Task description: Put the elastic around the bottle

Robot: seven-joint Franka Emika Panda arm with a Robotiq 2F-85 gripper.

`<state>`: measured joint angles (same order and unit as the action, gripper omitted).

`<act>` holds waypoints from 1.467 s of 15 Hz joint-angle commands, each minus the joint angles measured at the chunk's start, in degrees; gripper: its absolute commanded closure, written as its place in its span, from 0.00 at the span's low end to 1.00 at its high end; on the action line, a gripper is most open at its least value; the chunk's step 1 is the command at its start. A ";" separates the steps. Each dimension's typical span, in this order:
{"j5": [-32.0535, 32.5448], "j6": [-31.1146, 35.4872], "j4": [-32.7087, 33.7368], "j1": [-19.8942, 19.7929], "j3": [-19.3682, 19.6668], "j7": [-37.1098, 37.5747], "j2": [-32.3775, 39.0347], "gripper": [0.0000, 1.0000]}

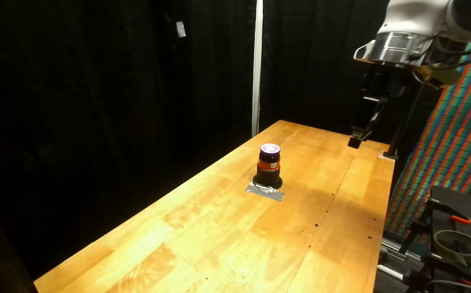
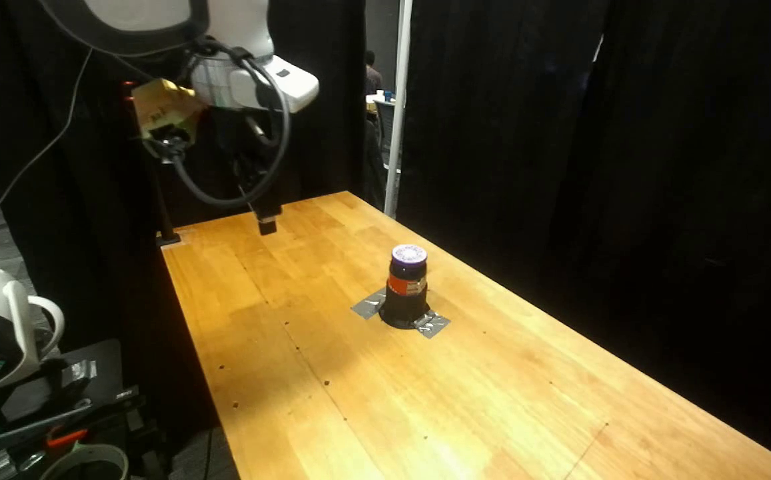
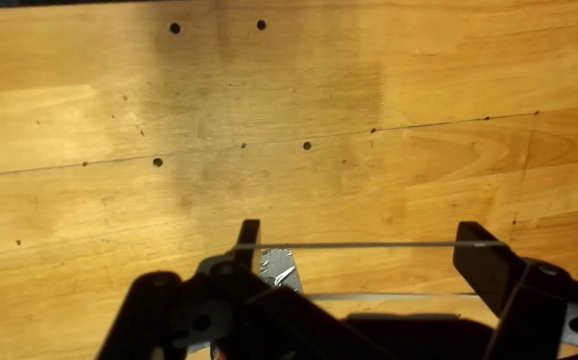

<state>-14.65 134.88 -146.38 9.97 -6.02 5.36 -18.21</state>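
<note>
Arm (image 1: 416, 18), above the gripper (image 3: 358, 235): cut off at top in both exterior views.
Bottle (image 1: 269, 165), lower than the gripper: lid print (image 1: 270, 148) too small to read; in the wrist view, mostly hidden behind the linkage (image 3: 279, 312).
Elastic (image 3: 358, 245), across the fingers (image 3: 486, 267): one strand's end lost to my eye behind that linkage.
Figure (image 2: 373, 79), far beyond the gripper: tiny, partly hidden.
Tape roll (image 2: 85, 449), well below: cut off in an exterior view.

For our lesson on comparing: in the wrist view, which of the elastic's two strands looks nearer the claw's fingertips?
The upper strand: it crosses just below the fingertips, while the lower strand sits farther down the picture.
</note>
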 commanded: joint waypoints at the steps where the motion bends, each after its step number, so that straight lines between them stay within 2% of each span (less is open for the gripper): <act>1: 2.40 -3.65 14.01 -0.94 1.41 -5.05 14.86 0.00; 8: 10.40 -9.52 36.95 -2.82 0.69 -11.11 36.27 0.00; 14: 19.59 -13.67 56.30 -2.50 1.95 -11.85 50.80 0.00; 19: 21.16 -18.36 71.36 -2.87 2.64 -12.96 61.24 0.00; 22: 20.62 -24.99 79.87 -2.88 2.80 -12.91 66.70 0.00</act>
<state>5.68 117.00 -77.73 7.00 -3.36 -6.56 42.02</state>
